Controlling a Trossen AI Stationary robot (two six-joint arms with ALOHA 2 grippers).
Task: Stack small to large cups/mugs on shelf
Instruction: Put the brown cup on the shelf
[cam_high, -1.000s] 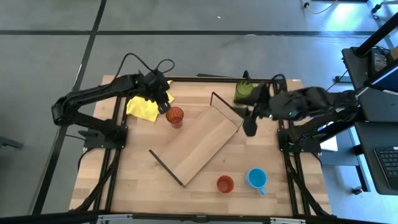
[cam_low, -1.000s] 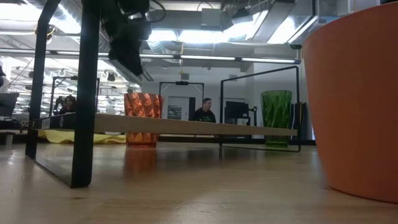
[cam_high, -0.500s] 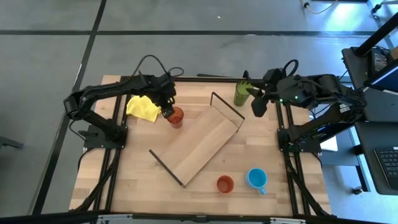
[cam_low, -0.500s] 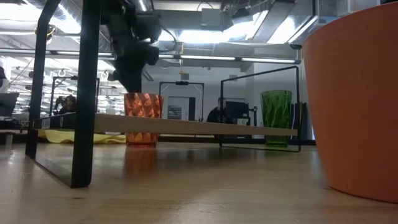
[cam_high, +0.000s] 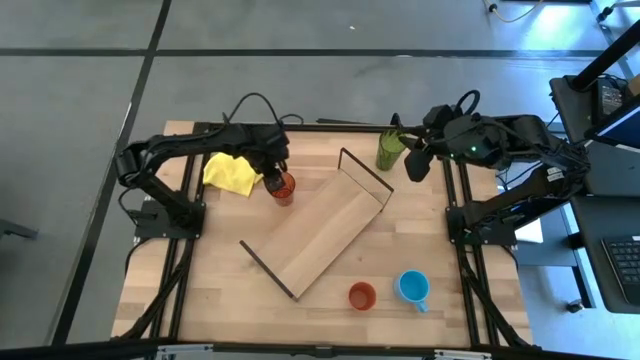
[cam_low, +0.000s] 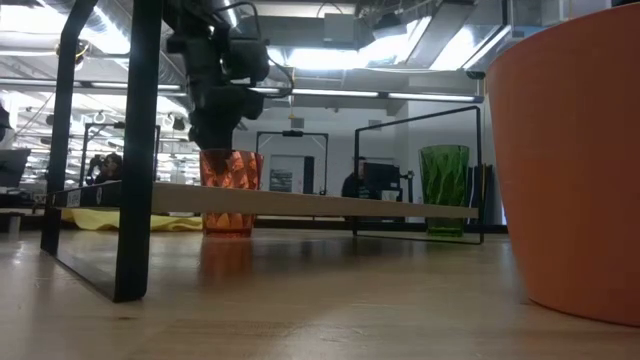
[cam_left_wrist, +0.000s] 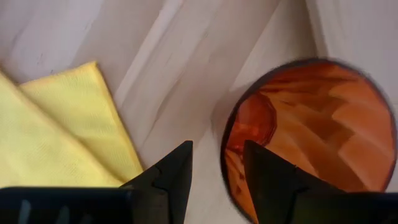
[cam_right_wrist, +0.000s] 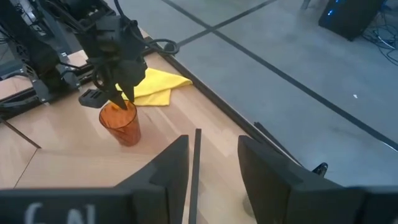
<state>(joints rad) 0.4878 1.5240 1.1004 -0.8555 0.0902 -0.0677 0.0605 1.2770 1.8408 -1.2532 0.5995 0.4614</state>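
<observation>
I am holding the left tool (cam_high: 272, 178) over the near rim of the orange-red tumbler (cam_high: 283, 187), fingers spread a little, with one finger (cam_left_wrist: 268, 180) reaching over the rim into the mouth and the other (cam_left_wrist: 166, 180) hanging outside the wall; nothing is being gripped. The tumbler is standing upright on the tabletop (cam_high: 210, 280), just beside the yellow cloth (cam_high: 229, 173) and close to the middle of the left long side of the shelf (cam_high: 318, 236), which is lying diagonally across the middle with its black wire frames (cam_high: 366, 175) at both ends. I am keeping the right tool (cam_high: 414, 166) in the air near the right rear edge, fingers open and empty, just beside the green tumbler (cam_high: 389, 150) standing at the back edge. The short orange-red cup (cam_high: 362, 296) and the blue mug (cam_high: 413, 288) are sitting side by side near the front, apart from the shelf, with bare wood around them.
</observation>
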